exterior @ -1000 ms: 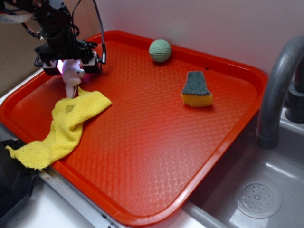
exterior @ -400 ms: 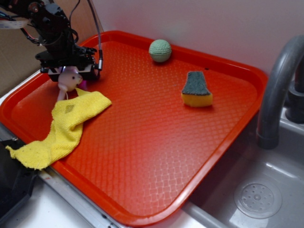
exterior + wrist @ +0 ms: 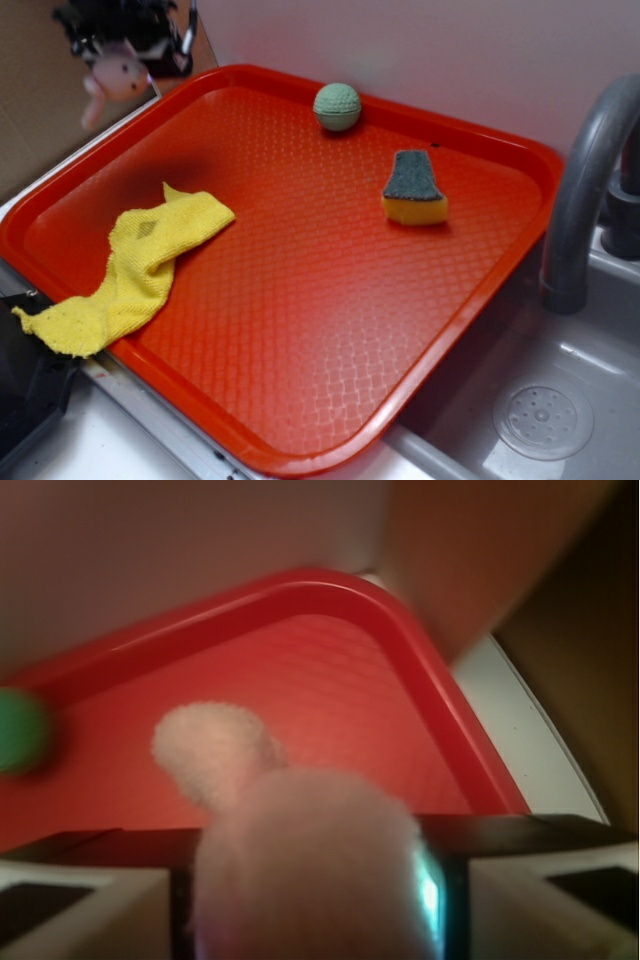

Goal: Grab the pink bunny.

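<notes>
Raised since the earlier frame from beside the yellow cloth point(image 3: 130, 270), the gripper point(image 3: 125, 40) now hangs above the red tray's point(image 3: 300, 300) far-left corner, jaws closed on the pink bunny point(image 3: 115, 75), lifted clear to confirm the grasp.

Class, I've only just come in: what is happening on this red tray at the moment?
The robot's gripper holds the small pale pink plush bunny in its fingers, lifted clear above the far left corner of the red plastic tray. Left lying on the tray are a crumpled yellow cloth draped over its near left edge, a green knitted ball near the back rim, and a yellow sponge with a dark green scouring top.
</notes>
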Controlling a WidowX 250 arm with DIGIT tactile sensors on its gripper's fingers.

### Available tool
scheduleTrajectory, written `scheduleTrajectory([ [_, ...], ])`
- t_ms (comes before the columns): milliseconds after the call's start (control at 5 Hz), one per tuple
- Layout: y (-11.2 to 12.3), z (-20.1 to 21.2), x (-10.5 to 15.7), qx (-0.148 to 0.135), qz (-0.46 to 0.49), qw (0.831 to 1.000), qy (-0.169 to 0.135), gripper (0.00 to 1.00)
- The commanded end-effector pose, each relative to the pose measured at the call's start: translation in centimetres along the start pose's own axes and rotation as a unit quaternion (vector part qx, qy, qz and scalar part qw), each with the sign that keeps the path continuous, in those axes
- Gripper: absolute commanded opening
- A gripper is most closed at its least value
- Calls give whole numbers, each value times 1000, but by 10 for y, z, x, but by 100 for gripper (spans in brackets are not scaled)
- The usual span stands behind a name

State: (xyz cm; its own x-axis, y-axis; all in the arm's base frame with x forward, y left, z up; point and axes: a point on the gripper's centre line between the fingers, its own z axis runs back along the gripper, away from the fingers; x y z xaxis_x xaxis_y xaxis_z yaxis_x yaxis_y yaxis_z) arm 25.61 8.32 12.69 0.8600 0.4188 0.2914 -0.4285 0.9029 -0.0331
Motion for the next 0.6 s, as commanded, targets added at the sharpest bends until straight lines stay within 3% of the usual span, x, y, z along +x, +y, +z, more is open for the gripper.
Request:
scheduleTrajectory([
  [0, -56, 103, -1, -103, -118, 987, 27, 0],
  [200, -72, 130, -14, -124, -133, 983, 36, 0],
  [400, -70, 122, -14, -137, -130, 980, 69, 0],
])
